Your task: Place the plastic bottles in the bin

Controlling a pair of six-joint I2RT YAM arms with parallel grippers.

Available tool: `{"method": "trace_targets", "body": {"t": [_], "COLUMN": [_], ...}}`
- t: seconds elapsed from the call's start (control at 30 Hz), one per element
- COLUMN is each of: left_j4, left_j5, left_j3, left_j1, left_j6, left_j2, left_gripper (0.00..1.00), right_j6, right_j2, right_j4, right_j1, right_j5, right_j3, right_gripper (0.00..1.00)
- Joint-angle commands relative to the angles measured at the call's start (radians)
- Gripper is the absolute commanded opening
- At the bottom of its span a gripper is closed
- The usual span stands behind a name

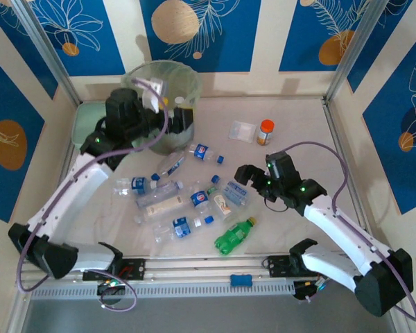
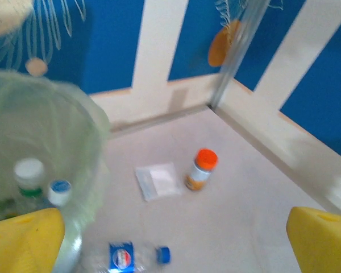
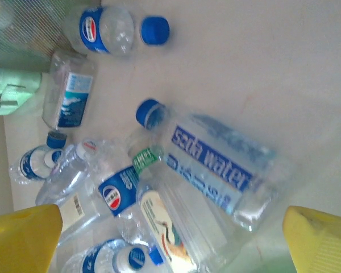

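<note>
From above, one round grey-green bin [image 1: 180, 73] with a pale green liner stands far left on the pale table [image 1: 298, 139]. About ten clear plastic bottles [image 1: 201, 151] and one green plastic bottle [image 1: 234, 236] lie scattered mid-table; overlaps blur the exact count. One orange-capped jar [image 1: 265, 132] and one flat clear square container [image 1: 241, 130] sit at the far right. The left gripper [image 1: 182, 119] hangs at the bin's right rim. The right gripper [image 1: 244, 173] is just beside the bottles' right edge. The walls are blue and cream with leaf patterns.

Left wrist: the left gripper [image 2: 173, 242] has its yellow fingers [image 2: 23, 239] spread wide, holding nothing. Two bottles [image 2: 29, 173] stand inside the bin [image 2: 99, 122], and one lies on the table beside it.

Right wrist: the right gripper [image 3: 170, 242] is spread wide and empty above about eight crowded bottles. A soda water bottle [image 3: 210, 170] shows between its fingers.
</note>
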Motion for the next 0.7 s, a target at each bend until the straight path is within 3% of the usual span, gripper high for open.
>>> {"method": "trace_targets", "body": {"t": [0.0, 0.23, 0.43, 0.57, 0.67], "left_j4": [0.151, 0.255, 0.453, 0.535, 0.549], "left_j5": [0.009, -0.048, -0.127, -0.216, -0.211], "left_j3": [-0.182, -0.485, -0.709, -0.737, -0.698], "left_j1": [-0.042, -0.152, -0.273, -0.358, -0.373], "left_j6": [-0.108, -0.247, -0.355, -0.400, -0.414], "left_j2": [-0.076, -0.201, -0.176, -0.098, -0.033], "left_gripper": [1.00, 1.00, 1.00, 1.00, 1.00], "right_j6": [0.164, 0.325, 0.455, 0.513, 0.522], "right_j2": [-0.046, -0.122, -0.188, -0.201, -0.201], "right_j4": [-0.136, -0.214, -0.172, -0.096, -0.029], "right_j1": [0.039, 0.107, 0.148, 0.163, 0.164], "right_j5": [0.017, -0.023, -0.067, -0.111, -0.133], "right_j3": [-0.052, -0.166, -0.286, -0.360, -0.388], "right_gripper": [1.00, 0.97, 0.94, 0.89, 0.87]}}
